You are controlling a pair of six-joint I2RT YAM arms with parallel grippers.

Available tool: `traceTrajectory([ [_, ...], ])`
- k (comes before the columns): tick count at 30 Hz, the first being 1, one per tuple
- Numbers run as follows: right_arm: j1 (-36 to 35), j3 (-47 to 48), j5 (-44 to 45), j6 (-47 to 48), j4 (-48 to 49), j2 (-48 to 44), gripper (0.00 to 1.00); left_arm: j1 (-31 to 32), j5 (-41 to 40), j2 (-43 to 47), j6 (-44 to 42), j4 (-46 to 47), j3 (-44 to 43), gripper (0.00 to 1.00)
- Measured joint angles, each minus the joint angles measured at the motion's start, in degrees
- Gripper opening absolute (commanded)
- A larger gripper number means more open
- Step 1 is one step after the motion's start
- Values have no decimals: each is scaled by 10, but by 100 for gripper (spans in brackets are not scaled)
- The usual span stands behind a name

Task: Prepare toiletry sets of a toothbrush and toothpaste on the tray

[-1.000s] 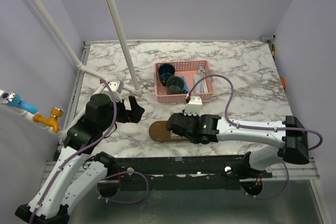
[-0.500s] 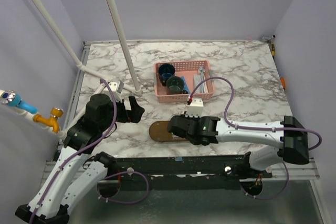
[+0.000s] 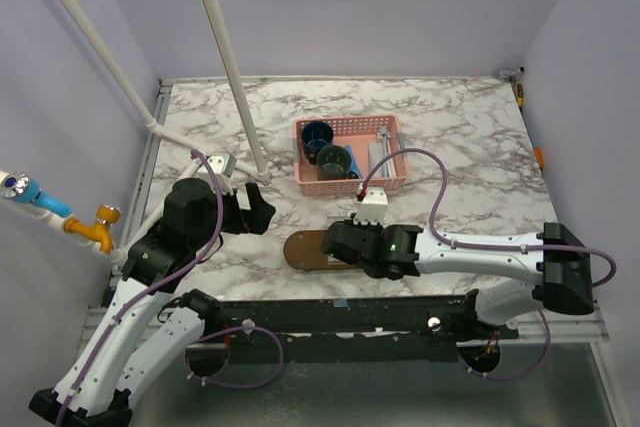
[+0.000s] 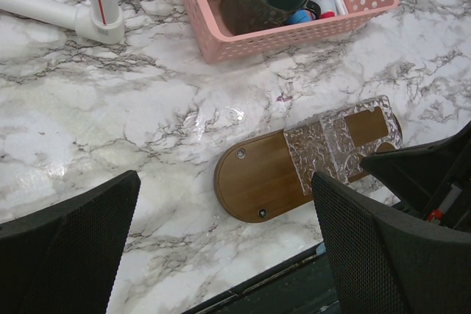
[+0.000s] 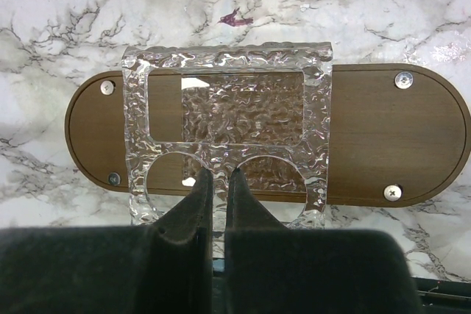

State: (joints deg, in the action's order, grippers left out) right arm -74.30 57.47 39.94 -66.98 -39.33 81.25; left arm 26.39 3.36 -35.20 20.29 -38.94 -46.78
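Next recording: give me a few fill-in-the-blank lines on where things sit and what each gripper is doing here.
1. The clear holder lies on the brown wooden ____.
2. The dark cups stand inside the pink ____.
3. The left gripper hangs open, holding ____.
4. The right gripper pinches the near edge of the clear ____.
Missing words: tray; basket; nothing; holder.

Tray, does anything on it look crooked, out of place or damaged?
The clear holder lies across the tray, off-centre toward one end and overhanging both long edges. The right fingers pinch its rib between the two round cutouts. Nothing looks spilled or broken.
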Motion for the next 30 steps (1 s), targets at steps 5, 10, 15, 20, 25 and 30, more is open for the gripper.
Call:
traceTrajectory([
  [5, 0, -8, -1, 10, 12, -6, 0, 0, 0, -2, 0, 0, 0, 99],
  [10, 0, -19, -4, 11, 25, -14, 1, 0, -1, -3, 0, 0, 0, 99],
  [15, 0, -21, -4, 12, 28, -16, 1, 0, -2, -4, 0, 0, 0, 99],
  [20, 0, -22, -5, 12, 28, -17, 14, 0, -2, -5, 0, 0, 0, 99],
  [25, 0, -21, -5, 16, 28, -17, 27, 0, -2, -6, 0, 0, 0, 99],
  [30, 0, -21, -6, 18, 28, -17, 30, 0, -2, -6, 0, 0, 0, 99],
])
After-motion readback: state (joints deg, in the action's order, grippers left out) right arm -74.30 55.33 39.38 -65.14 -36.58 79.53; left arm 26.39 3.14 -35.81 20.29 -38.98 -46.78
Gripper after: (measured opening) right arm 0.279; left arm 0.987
